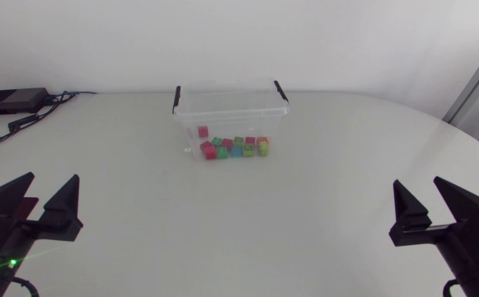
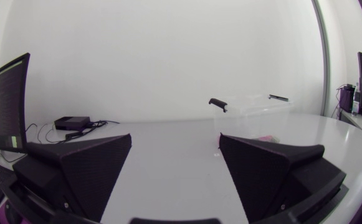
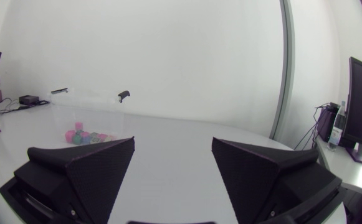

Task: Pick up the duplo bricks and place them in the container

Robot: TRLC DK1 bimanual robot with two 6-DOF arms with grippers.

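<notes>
1. Black left tool hovers at 8 o'clock above the tabletop, its wedges spread apart and gripping nothing.
2. Right tool sits at 4 o'clock, likewise spread apart and gripping nothing.
3. Clear container with black handles stands well apart from both, at 2 o'clock from the left tool and 10 o'clock from the right.
4. Duplo bricks in red, pink, green and blue lie clustered inside the container.

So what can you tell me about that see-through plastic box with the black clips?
The clear plastic container stands upright on the white table, toward its far side. A black clip sits at each end of its rim; no lid shows. Small duplo bricks in red, pink, green, blue lie on its floor. Nothing else touches it.
</notes>
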